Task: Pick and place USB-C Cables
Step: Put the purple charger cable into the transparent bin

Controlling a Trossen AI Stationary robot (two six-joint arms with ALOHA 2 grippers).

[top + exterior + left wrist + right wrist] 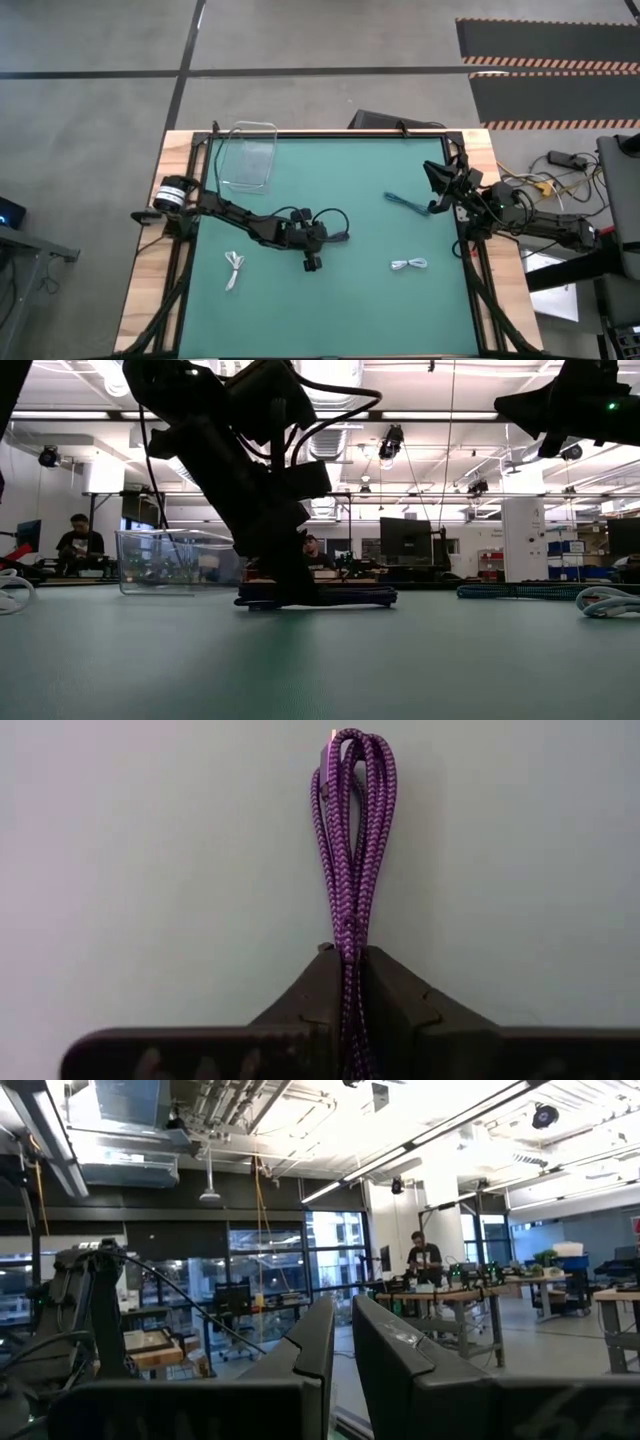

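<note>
My left gripper stands low over the middle of the green mat and is shut on the dark purple braided cable bundle, which lies on the mat in the low view. A teal cable lies at the right, a white cable nearer the front right, and another white cable at the front left; all rest flat on the mat. My right gripper is shut and empty, raised near the right edge, its fingers level in its wrist view. My left gripper pinches several strands of the purple bundle between its two fingers. The fingers come from above, pointing down, and lie across the bundle. The looped end reaches out beyond the fingertips. The bundle lies on the mat.
A clear plastic container stands at the far left of the mat and shows in the low view. The table's dark frame runs round the mat. People sit at desks in the room behind.
</note>
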